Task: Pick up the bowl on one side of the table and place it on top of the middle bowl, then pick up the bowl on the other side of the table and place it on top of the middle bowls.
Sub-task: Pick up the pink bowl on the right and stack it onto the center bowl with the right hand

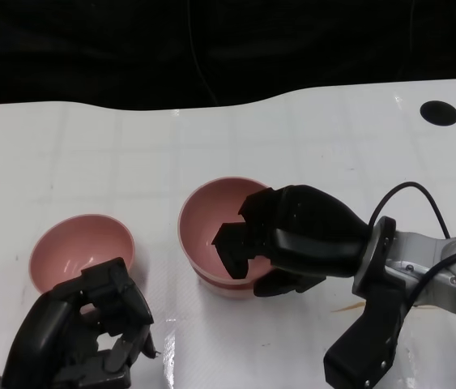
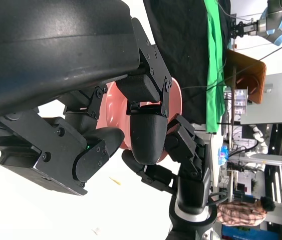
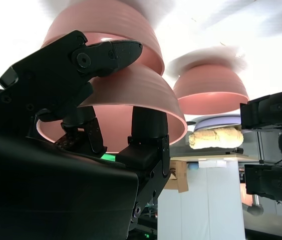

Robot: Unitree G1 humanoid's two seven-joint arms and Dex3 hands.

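A: The right hand (image 1: 272, 243) sits at centre frame, fingers hooked over the rim of the top bowl (image 1: 211, 223) and pinching its wall. In the right wrist view that bowl is still held above the middle bowl (image 3: 115, 22).

B: So lower it in, then let go cleanly, I'd say: spread wide, lift straight off, don't drag the stack.

A: The left hand (image 1: 90, 336), lower left, hangs half-curled and holds nothing, just short of the side bowl (image 1: 78, 251).

Two pink bowls are at the middle of the surface, the top bowl (image 1: 211, 223) held tilted just above the lower bowl (image 3: 105, 25), its near rim under black fingers. Over on the left, a third pink bowl (image 1: 78, 247) stands upright alone, well apart.
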